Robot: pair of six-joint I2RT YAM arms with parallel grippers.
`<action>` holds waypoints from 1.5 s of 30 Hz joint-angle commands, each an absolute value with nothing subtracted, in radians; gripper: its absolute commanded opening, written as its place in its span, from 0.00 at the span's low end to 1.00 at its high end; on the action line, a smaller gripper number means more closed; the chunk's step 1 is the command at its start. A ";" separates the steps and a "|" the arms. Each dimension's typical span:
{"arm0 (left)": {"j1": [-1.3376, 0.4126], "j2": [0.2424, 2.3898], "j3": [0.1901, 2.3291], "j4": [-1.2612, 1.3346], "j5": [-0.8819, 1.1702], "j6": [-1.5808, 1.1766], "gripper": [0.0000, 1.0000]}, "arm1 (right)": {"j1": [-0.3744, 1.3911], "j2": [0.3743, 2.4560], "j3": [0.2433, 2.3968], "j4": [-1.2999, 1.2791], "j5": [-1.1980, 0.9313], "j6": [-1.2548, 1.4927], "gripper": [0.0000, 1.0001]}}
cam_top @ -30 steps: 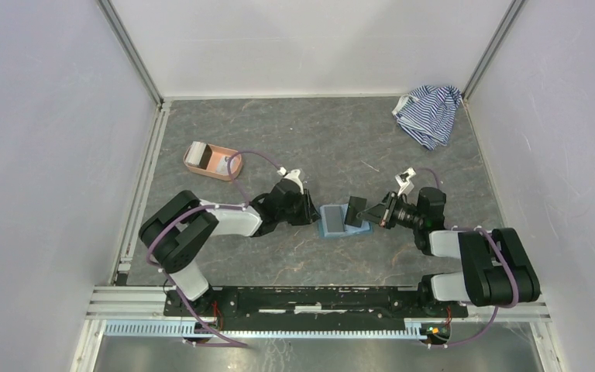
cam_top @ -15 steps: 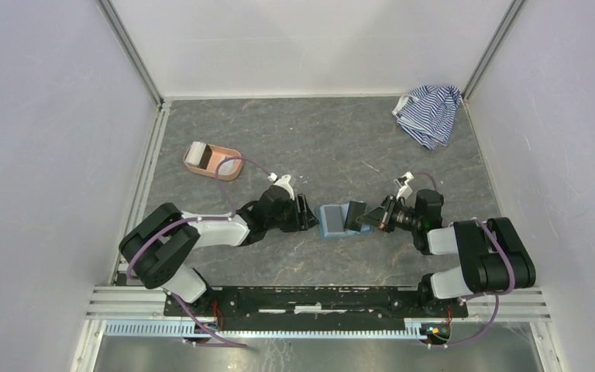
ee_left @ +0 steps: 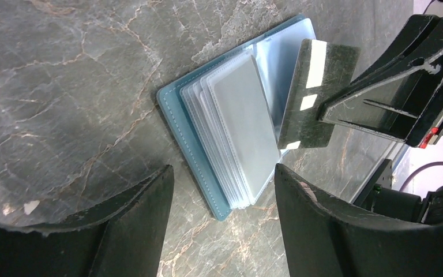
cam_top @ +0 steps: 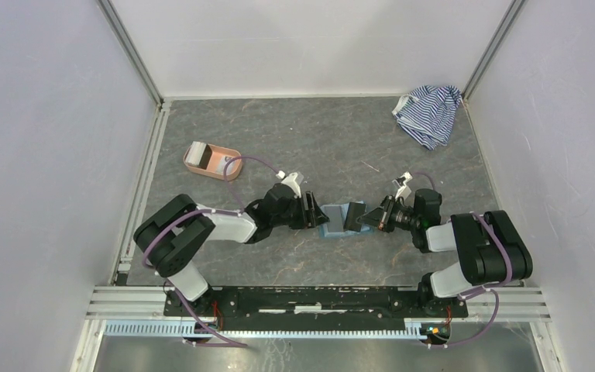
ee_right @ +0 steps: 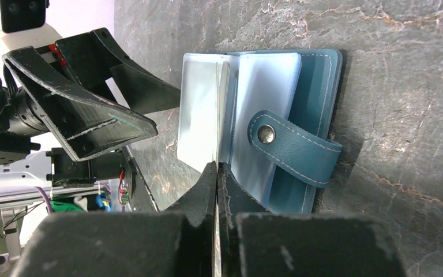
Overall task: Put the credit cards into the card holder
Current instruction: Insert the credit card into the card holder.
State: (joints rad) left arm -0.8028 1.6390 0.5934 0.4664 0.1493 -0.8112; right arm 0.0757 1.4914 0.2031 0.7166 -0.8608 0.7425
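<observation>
- Left wrist view, nearest to me: the left gripper (ee_left: 222, 173) hangs low over the grey marbled tabletop (ee_left: 63, 86). Its two fingers are spread wide and hold nothing, straddling the near corner of the teal-blue folding card holder (ee_left: 176, 112).
- That holder lies open and flat between the two arms, with its fan of clear plastic sleeves (ee_left: 245, 127) facing up.
- Just beyond it, the right gripper (ee_left: 326, 112) is clenched on a dark glossy rectangular card (ee_left: 314, 86), held tilted with its lower edge down at the sleeves.
- From the right wrist the card is edge-on, a thin line running out from the pressed fingers toward a gap between sleeves. The snap tab (ee_right: 294, 147) lies flopped across the neighbouring page, beside that line and not across it.
- To do this step well, I reckon the right arm should catch one sleeve mouth with a corner first. Then it should lower the card's angle and slide it along the sleeve, not down onto it.
- The left fingers would help by pressing on the cover so the holder cannot skid.
- Farther back, a salmon-pink oval tray (cam_top: 225, 167) holds what looks like a whitish-grey card (cam_top: 196, 154) at its left end.
- Farthest off, a blue-and-white striped cloth (cam_top: 428, 112) sits crumpled in the right corner.
</observation>
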 commanded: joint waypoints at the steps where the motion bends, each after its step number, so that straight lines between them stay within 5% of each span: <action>1: -0.808 1.697 0.630 0.383 0.146 -0.832 0.73 | 0.071 1.502 0.225 0.725 -0.859 0.716 0.00; 6: -0.808 1.725 0.661 0.290 0.118 -0.814 0.69 | 0.075 1.513 0.231 0.719 -0.870 0.719 0.00; 19: -0.808 1.816 0.657 0.257 0.105 -0.805 0.40 | 0.096 1.544 0.242 0.678 -0.885 0.697 0.00; 38: -0.808 1.841 0.613 0.326 0.095 -0.847 0.37 | 0.093 1.452 0.099 0.731 -0.768 0.815 0.00; 45: -0.808 1.842 0.615 0.347 0.116 -0.851 0.38 | 0.093 1.562 0.119 0.744 -0.796 0.844 0.00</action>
